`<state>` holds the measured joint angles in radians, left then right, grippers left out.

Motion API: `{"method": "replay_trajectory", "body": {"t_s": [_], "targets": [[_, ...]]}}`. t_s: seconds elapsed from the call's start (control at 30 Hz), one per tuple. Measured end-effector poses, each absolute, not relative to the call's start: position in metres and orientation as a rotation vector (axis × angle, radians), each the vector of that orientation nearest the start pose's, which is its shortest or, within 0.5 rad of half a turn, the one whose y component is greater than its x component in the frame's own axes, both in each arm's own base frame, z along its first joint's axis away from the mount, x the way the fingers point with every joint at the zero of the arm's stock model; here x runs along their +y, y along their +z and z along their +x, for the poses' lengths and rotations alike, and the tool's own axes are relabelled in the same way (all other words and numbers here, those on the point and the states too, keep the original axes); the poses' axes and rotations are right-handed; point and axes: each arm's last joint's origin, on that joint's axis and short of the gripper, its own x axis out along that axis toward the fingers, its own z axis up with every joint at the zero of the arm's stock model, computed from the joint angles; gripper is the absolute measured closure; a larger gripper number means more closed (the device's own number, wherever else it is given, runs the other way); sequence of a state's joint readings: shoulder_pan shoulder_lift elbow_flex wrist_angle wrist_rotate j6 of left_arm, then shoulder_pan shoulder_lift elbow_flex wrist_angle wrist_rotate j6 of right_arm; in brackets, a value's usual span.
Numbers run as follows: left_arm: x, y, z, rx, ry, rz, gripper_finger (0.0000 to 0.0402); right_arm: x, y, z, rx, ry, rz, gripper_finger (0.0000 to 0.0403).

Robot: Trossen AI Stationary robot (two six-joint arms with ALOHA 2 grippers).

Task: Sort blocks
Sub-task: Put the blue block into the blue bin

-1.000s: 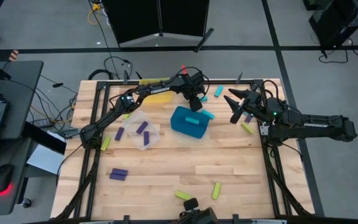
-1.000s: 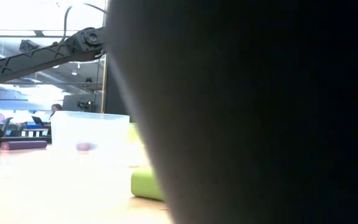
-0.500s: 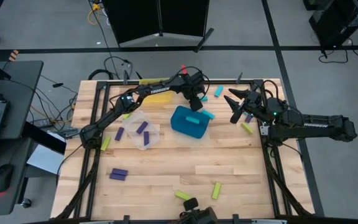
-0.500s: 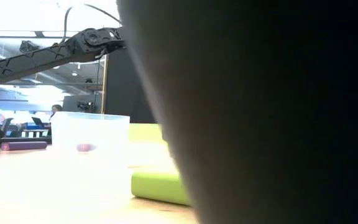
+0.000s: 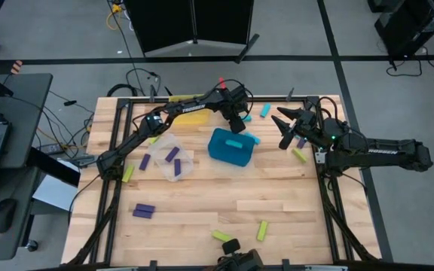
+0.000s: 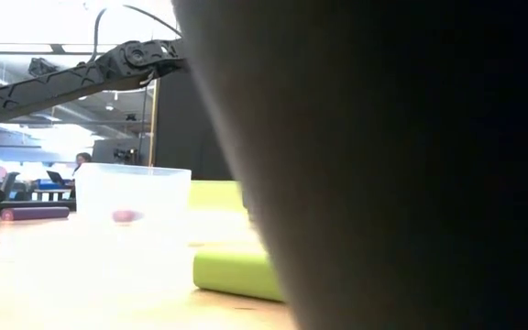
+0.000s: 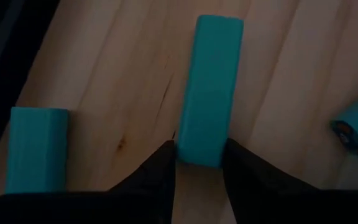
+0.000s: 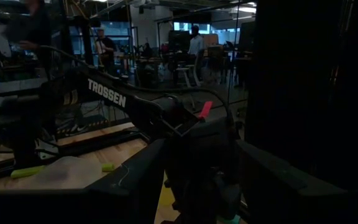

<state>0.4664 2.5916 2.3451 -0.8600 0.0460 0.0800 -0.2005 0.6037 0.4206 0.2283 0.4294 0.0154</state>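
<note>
Cyan block between left fingers

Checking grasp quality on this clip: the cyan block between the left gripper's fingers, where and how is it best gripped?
Across its two long flat sides near the end, from above. The cyan block is a straight bar lying flat on the table, and the left gripper already straddles its near end, fingers on either long side. Gripping nearer the middle would likely balance better.

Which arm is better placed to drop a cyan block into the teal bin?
Left. The left hand is part open around a cyan block near the teal bin. The right hand is raised farther off, open and empty.
</note>
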Motion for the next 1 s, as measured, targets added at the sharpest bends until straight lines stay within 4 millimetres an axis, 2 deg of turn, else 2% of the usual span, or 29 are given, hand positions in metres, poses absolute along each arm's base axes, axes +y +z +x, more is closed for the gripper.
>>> {"method": "replay_trajectory", "body": {"t_s": [0.57, 1.0], "targets": [[0.2422, 0.1564, 0.4829, 1.096, 0.354, -0.210, 0.0281, -0.0420, 0.2721, 0.1429, -0.049, -0.634, 0.012, 0.0201], [0.2438, 0.1561, 0.4821, 1.095, 0.343, -0.211, 0.0302, -0.0442, 0.2722, 0.1422, -0.050, -0.650, 0.012, 0.0201]]}}
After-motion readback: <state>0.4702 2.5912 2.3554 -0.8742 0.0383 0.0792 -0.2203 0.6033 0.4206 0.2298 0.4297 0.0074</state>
